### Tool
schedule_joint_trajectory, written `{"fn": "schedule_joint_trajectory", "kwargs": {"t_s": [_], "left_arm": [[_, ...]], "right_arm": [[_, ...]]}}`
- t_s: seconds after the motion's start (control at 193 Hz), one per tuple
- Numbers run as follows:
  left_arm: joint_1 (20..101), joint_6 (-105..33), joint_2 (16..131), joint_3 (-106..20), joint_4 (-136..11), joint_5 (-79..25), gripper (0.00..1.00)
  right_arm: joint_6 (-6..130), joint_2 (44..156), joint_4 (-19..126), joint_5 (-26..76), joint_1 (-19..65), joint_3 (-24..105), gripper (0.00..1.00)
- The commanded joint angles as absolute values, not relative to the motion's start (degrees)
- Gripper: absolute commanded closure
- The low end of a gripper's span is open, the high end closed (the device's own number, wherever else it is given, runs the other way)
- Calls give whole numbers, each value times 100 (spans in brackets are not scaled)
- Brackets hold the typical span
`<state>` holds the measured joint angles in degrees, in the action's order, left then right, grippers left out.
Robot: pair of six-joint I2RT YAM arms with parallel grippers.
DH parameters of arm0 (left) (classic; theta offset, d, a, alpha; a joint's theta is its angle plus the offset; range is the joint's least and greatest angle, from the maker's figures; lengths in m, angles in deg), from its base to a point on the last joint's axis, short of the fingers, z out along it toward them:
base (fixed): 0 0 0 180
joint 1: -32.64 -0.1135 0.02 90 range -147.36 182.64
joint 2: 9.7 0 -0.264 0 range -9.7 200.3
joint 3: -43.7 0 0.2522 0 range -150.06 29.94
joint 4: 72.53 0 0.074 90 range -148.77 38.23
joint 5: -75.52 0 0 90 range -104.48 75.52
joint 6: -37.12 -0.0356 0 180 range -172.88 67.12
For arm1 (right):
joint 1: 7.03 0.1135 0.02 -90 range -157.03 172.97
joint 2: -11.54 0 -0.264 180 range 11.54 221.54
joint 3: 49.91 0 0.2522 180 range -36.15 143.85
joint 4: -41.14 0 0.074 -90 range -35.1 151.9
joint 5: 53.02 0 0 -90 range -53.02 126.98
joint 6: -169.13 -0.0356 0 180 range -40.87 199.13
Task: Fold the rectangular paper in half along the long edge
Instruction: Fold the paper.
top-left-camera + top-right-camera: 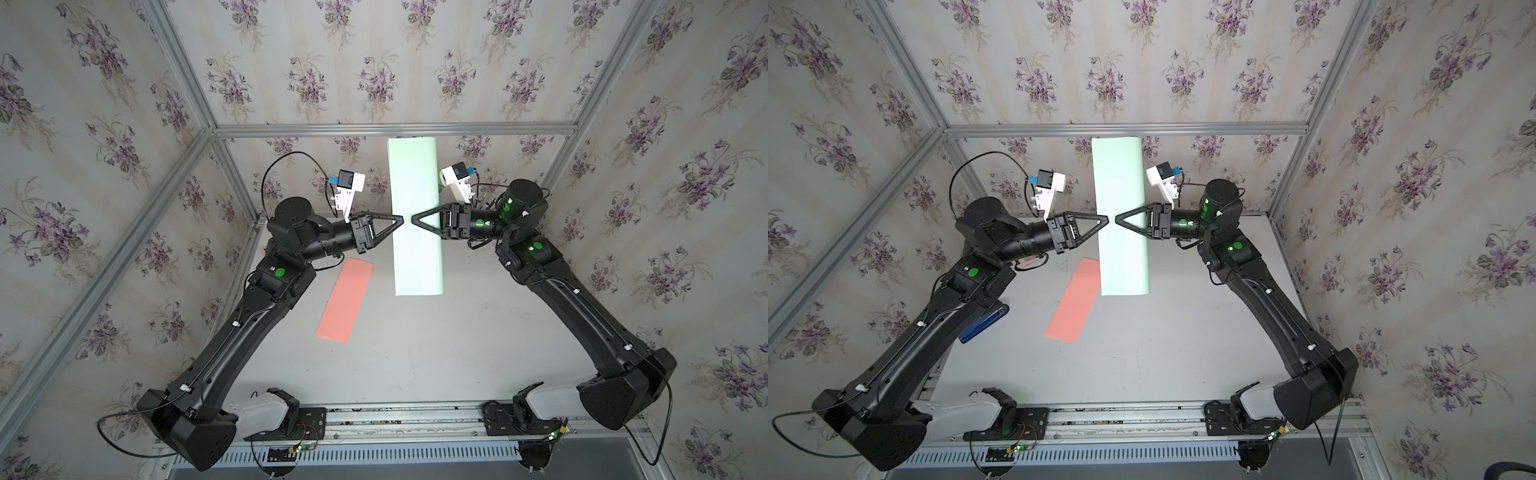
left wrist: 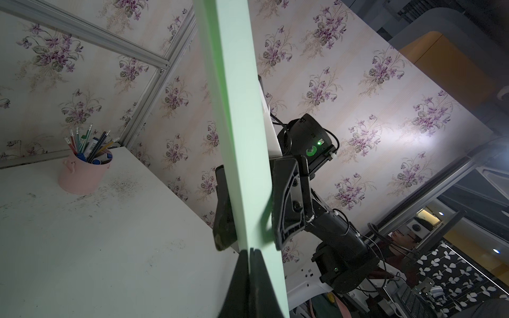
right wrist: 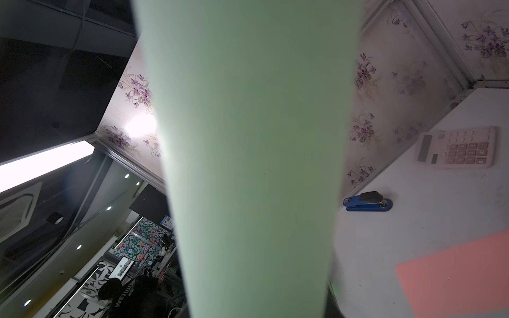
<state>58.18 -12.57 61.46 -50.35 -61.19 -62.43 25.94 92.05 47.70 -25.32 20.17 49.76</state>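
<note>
Green paper (image 1: 415, 249) hangs in the air above the table (image 1: 415, 353), raised between the two arms and well clear of the surface. In both top views it reads as a long upright strip whose far end reaches up in front of the back wall. Its edge on the robot's right is rounded, as though the sheet were bent over on itself.

The left gripper (image 1: 400, 220) has its jaws pressed together on the paper's left edge, pinching it. The right gripper (image 1: 414, 219) meets the sheet from the opposite side. The left wrist view shows its fingers (image 2: 224, 214) spread apart, one on each face of the paper, with the sheet passing between them.

A salmon-pink sheet (image 1: 345, 301) lies flat on the table below. A blue stapler (image 3: 367, 201), a calculator (image 3: 457, 147) and a pink cup of pens (image 2: 82, 176) also stand on the table.
</note>
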Motion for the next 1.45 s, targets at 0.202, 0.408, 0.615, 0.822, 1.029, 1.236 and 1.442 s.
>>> {"fn": "schedule_joint_trajectory", "kwargs": {"t_s": [0.202, 0.408, 0.615, 0.822, 1.029, 1.236, 1.442], "left_arm": [[5819, -1432, 6055, -5105, -6052, -6233, 100], [5817, -1454, 6018, -5102, -6003, -6224, 100], [5817, -1430, 6033, -5100, -5974, -6206, 98], [5822, -1382, 6116, -5150, -5984, -6190, 70], [5831, -1307, 6225, -5159, -6105, -6231, 69], [5851, -1280, 6273, -5180, -6151, -6262, 74], [5883, -1313, 6281, -5205, -6095, -6291, 79]], "right_arm": [[3220, 9128, 5459, -2443, 1901, 5191, 68], [3228, 9108, 5447, -2459, 1869, 5192, 80], [3189, 9082, 5381, -2485, 1872, 5201, 95], [3054, 9073, 5189, -2545, 1894, 5139, 95], [2867, 9108, 4901, -2595, 2014, 5063, 93], [2730, 9146, 4677, -2582, 2049, 4998, 93], [2763, 9152, 4713, -2455, 2048, 4981, 93]]}}
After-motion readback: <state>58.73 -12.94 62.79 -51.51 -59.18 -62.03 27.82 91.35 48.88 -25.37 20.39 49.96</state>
